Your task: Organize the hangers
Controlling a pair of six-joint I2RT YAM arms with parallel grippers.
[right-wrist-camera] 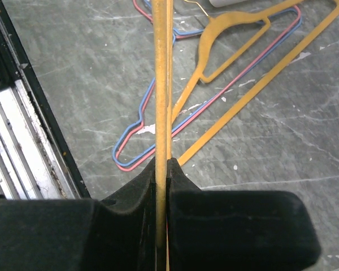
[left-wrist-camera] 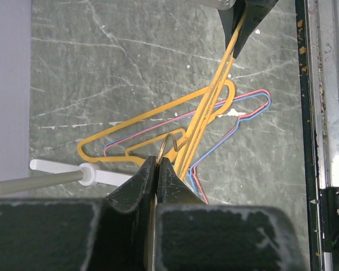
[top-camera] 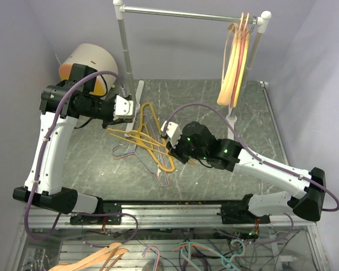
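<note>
Evidently the left gripper [left-wrist-camera: 158, 167] was clenched, its black fingertips pressed together at the foot of a thin wire hook [left-wrist-camera: 169, 141] that curled up from between them. That hook seemed to belong to the yellow hangers [left-wrist-camera: 206, 110], whose bars ran diagonally away to the right gripper [right-wrist-camera: 167, 169], itself clamped tight on them. Under the bundle, pink and blue wire hangers [right-wrist-camera: 130, 152] lay flat on the table [left-wrist-camera: 101, 56], threaded through the yellow outlines.

The risk lay in that tangle. With both grippers on one bundle, a lift could drag the wire hangers along, and a pinch on so slim a hook could twist or slip if the arms pulled unevenly.

Only the right wrist view showed two yellow bars side by side between the pads. Only the left wrist view showed the hook at the fingertips and the white foot of the rail [left-wrist-camera: 90, 174] just beside them. Only the top view showed the rail's bar [top-camera: 181, 12], with peach and yellow hangers [top-camera: 234, 62] hung at its right end.
</note>
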